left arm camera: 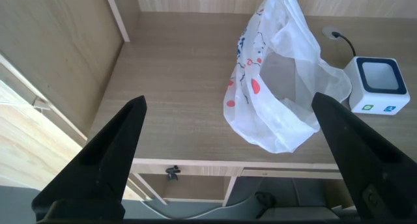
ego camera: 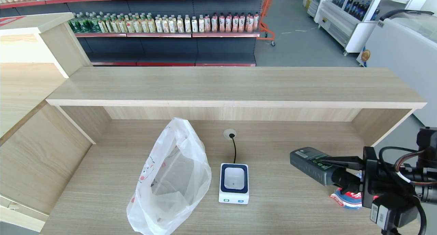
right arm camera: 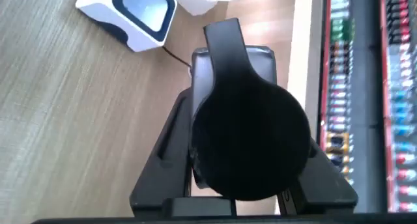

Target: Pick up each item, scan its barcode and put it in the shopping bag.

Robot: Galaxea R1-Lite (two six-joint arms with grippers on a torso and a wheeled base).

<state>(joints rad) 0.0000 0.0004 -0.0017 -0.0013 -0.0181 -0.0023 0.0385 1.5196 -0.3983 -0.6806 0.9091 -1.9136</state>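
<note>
A wood-grain checkout counter (ego camera: 293,207) stands in front of shop shelves (ego camera: 164,62) lined with bottles (ego camera: 164,23). A raised ledge (ego camera: 235,88) runs along its far side.

The right gripper (ego camera: 338,170) has its fingers (ego camera: 341,159) clamped on one end of a dark grey pack (ego camera: 309,161). The pack is held level over the counter, and its free end points to 9 o'clock. At 6 o'clock from the gripped end, a red and blue packet (ego camera: 346,198) lies on the counter, partly hidden under the arm.

At 9 o'clock from the pack, well apart, sits the scanner (ego camera: 234,183). It is white, with a dark blue-rimmed window facing up. Its black cable (ego camera: 234,149) runs toward 12 o'clock to a round port (ego camera: 230,133) in the counter.

Just beside the scanner, at its 9 o'clock, the shopping bag (ego camera: 170,180) stands upright. It is translucent white plastic with red and black print.

The left gripper (left arm camera: 229,101) hangs above the counter's near edge. Its fingers (left arm camera: 124,146) are spread wide with nothing between them, and the bag is ahead of it.
</note>
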